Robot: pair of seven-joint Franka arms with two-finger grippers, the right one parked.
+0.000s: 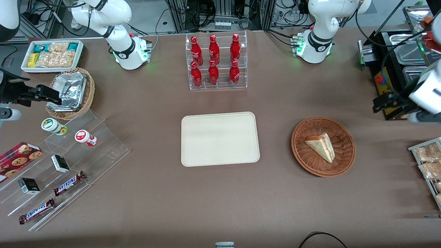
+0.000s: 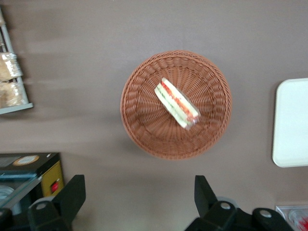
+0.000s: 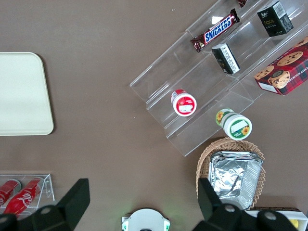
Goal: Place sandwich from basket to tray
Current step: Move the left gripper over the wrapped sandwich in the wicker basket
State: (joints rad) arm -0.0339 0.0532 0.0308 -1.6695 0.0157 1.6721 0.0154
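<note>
The left gripper is held wide open and empty, above and beside the reddish-brown wicker basket; the white-bread sandwich wedge lies diagonally inside.

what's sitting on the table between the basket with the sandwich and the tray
Nothing: bare brown tabletop separates the basket from the tray in the front view. The open gripper hangs above the table beside the basket.

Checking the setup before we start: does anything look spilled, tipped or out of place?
Nothing stands out. The sandwich lies intact in the basket, the tray sits flat and bare, and the open gripper hangs high above the basket.
</note>
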